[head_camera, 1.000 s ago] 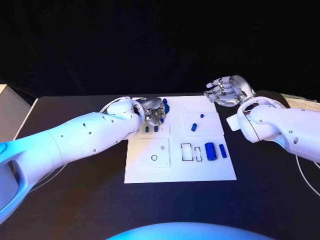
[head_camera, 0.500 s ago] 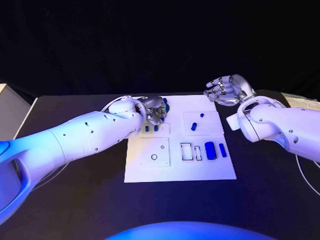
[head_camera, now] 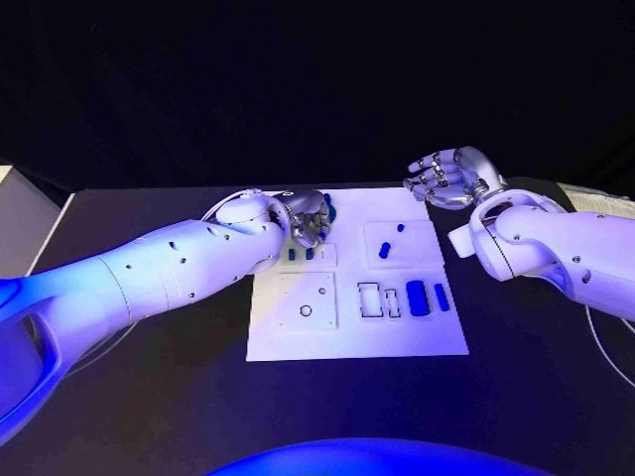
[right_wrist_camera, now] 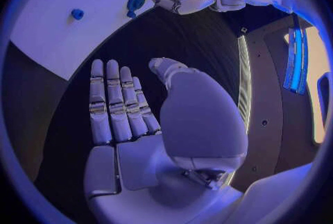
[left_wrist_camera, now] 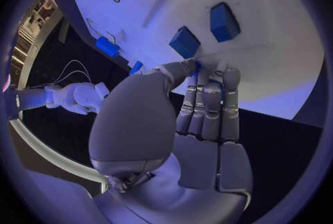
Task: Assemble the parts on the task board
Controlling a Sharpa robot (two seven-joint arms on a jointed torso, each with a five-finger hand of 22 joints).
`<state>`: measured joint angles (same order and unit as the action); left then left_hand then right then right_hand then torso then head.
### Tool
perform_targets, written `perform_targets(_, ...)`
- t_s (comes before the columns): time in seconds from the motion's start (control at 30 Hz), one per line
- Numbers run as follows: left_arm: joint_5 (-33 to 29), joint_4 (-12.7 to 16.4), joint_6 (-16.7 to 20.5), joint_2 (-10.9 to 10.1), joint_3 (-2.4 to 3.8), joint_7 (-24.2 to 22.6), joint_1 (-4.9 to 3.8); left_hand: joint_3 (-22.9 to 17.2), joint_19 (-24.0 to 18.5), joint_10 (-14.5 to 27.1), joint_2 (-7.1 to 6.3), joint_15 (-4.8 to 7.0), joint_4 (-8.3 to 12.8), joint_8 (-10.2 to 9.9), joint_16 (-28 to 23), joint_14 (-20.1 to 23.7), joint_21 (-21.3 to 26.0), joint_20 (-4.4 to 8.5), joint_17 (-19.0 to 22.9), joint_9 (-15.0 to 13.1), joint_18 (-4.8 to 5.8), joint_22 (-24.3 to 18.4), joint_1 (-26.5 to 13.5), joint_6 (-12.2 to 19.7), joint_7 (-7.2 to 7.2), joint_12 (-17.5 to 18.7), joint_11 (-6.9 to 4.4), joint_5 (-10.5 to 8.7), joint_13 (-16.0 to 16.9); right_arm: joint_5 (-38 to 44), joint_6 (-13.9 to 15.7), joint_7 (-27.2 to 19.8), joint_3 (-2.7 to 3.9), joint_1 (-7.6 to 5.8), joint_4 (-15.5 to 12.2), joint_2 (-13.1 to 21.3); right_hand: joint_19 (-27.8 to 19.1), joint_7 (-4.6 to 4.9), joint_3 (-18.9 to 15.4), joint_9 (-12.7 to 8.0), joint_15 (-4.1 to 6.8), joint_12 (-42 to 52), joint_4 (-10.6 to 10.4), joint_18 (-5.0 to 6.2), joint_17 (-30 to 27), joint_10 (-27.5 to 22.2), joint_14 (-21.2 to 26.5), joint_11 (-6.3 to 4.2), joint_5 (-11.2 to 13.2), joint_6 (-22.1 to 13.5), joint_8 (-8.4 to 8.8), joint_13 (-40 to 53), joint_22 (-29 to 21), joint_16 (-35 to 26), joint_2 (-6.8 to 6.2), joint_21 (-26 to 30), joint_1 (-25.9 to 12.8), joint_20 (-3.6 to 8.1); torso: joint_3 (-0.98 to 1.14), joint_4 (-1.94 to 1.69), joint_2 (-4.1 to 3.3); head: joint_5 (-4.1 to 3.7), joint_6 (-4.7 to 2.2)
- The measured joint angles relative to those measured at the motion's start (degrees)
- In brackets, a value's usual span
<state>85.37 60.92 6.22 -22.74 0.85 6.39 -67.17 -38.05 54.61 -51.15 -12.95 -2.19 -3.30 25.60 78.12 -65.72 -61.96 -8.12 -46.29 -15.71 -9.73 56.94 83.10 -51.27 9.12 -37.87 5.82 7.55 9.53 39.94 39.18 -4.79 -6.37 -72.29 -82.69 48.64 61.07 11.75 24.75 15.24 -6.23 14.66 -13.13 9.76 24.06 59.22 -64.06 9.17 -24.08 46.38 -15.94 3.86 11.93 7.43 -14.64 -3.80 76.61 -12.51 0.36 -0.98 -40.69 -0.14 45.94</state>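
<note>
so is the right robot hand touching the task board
Apart. The right wrist view shows the right robot hand open over the dark table, its fingers off the task board; the head view agrees.

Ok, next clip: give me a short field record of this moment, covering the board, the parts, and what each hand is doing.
surface: black table
task board: white plate in the middle of the table
parts: blue pieces on the board, including two side by side and one small piece
left hand: over the board's far left corner, fingertips at a blue piece; grip unclear
right hand: raised beyond the board's far right corner, fingers apart, holding nothing
</note>
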Motion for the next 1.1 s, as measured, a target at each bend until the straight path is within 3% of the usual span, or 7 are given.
perform_targets(0.27,0.0,-0.1,0.1,0.1,0.02,0.0,-0.02,-2.0,3.7,-4.1,1.26,0.98,2.0,-0.3,2.5,-5.1,-4.2,1.06,-5.2,-0.3,0.00,4.0,0.0,-3.0,-0.61,1.4,-0.79,-0.21,-0.7,0.0,0.0,0.0,0.00,-0.01,0.0,0.0,0.0,0.00,0.3,-0.1,0.00,0.0,0.2,0.00,-0.2,-0.2,0.0,0.21,-0.2,0.0,0.00,-0.1,-0.4,0.0,0.00,0.0,0.0,0.00,-0.01,0.01,0.00,0.01,-0.04)
perform_targets(0.73,-1.7,1.1,1.6,-1.0,0.09,0.1,0.13,-2.6,4.4,-5.0,1.87,0.95,2.9,-1.2,2.8,-6.2,-5.2,1.34,-6.0,-0.6,-0.01,5.1,0.0,-3.4,-0.23,2.7,-0.71,-0.26,-1.1,0.0,0.0,-0.1,0.00,0.01,0.0,0.0,0.0,0.00,0.2,-0.1,0.00,0.0,0.2,0.00,-0.2,-0.2,0.0,0.21,-0.2,0.0,0.00,-0.1,-0.4,0.0,0.00,0.0,0.0,0.00,-0.05,-0.03,0.01,-0.21,-0.20)
perform_targets(0.87,-3.4,3.0,1.9,-2.3,1.21,0.1,0.19,-2.4,4.4,-5.2,2.12,0.95,3.1,-1.2,2.8,-6.2,-5.2,1.34,-6.1,-0.7,-0.01,5.1,-0.2,-3.6,-0.40,3.0,-0.92,-0.38,-1.2,0.0,0.0,-0.1,0.00,0.01,0.0,0.0,0.0,0.00,0.2,-0.1,0.00,0.0,0.2,0.00,-0.2,-0.2,0.0,0.21,-0.2,0.0,0.00,-0.1,-0.4,0.0,0.00,0.0,0.0,0.00,-0.09,-0.07,0.06,-0.27,-0.27)
perform_targets(1.1,-6.8,7.0,1.9,-5.8,4.06,0.1,0.14,-2.3,4.4,-5.6,2.29,1.07,3.2,-1.3,2.8,-6.3,-5.4,1.34,-6.1,-0.8,-0.01,5.2,-0.4,-3.6,-0.40,3.1,-0.91,-0.53,-1.2,0.0,0.0,-0.1,0.00,0.01,0.0,0.2,0.0,0.00,0.2,-0.1,0.00,0.0,0.2,0.00,-0.2,-0.2,0.0,0.21,-0.2,0.0,0.00,-0.1,-0.4,0.0,0.00,0.0,0.0,0.00,-0.09,-0.18,0.22,-0.21,-0.35)
